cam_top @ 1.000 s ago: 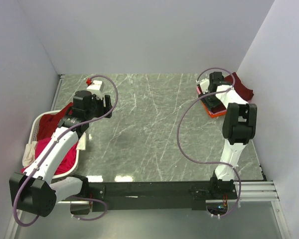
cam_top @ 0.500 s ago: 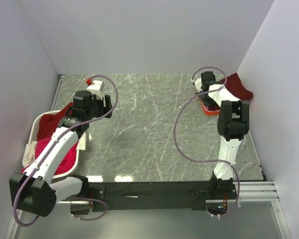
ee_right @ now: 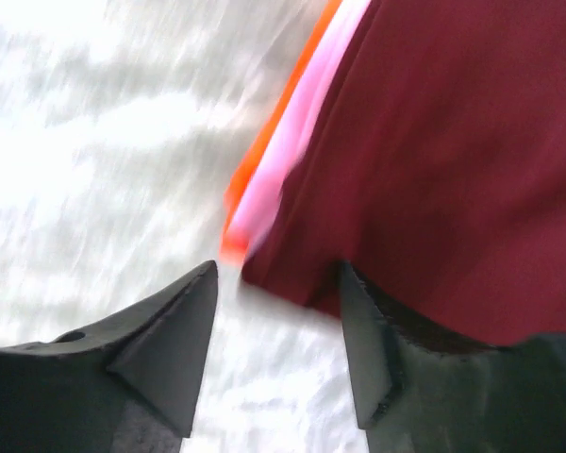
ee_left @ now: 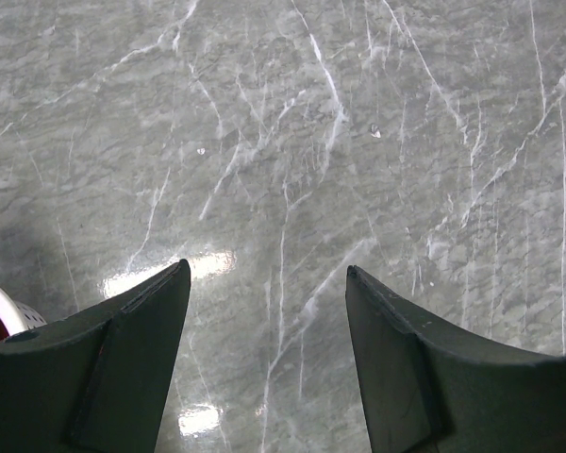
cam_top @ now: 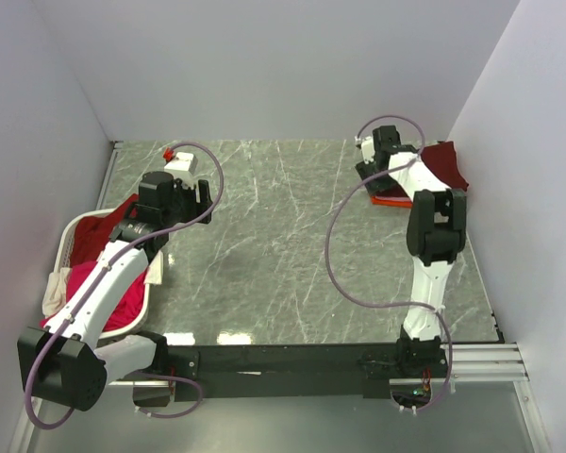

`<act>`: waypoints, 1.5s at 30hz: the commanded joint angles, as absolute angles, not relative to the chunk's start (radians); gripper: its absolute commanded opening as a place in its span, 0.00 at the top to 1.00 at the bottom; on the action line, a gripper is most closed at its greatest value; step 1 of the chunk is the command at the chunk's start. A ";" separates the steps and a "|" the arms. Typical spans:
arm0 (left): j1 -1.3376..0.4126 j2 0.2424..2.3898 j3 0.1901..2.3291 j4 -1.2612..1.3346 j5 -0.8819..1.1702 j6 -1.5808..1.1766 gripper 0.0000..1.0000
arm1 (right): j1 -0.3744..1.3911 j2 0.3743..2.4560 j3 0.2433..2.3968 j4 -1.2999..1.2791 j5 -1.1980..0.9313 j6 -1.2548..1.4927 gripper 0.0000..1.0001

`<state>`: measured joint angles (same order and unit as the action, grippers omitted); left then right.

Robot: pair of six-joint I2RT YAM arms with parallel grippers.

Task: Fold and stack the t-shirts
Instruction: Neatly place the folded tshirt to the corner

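Overhead, a white plastic basket sits at the left edge of the tabletop. It holds loose shirts: a dark red t-shirt draped toward its far rim, a magenta t-shirt filling the middle, and a cream t-shirt spilling over the left side. The left arm reaches across the basket. Its left end effector hangs with fingers apart above bare tabletop.

At the back right, close to the wall, a folded stack lies on the tabletop: an orange t-shirt lowest, a pink t-shirt above it, and a large maroon t-shirt on top. The right end effector has its fingers apart at the stack's corner, gripping nothing.

The tabletop is grey marbled stone, with plain pale walls on three sides.
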<state>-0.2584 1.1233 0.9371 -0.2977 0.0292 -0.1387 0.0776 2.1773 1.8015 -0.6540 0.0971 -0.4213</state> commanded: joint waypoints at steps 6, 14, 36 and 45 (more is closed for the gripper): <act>-0.262 1.109 0.946 -0.273 0.049 -0.126 0.28 | -0.030 1.818 1.678 -0.663 -0.040 -0.393 0.37; -0.262 1.101 0.942 -0.267 0.052 -0.126 0.28 | -0.100 1.908 1.624 -0.376 0.380 -0.465 0.64; -0.262 1.124 0.945 -0.272 0.057 -0.127 0.28 | -0.215 2.079 1.591 -0.207 0.569 -0.603 0.78; -0.262 1.111 0.940 -0.267 0.038 -0.126 0.28 | -0.259 2.143 1.687 -0.278 0.543 -0.583 0.78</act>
<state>-0.2588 1.1236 0.9371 -0.2974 0.0395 -0.1390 -0.2367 2.1357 1.6394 -0.2436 0.5564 -0.6144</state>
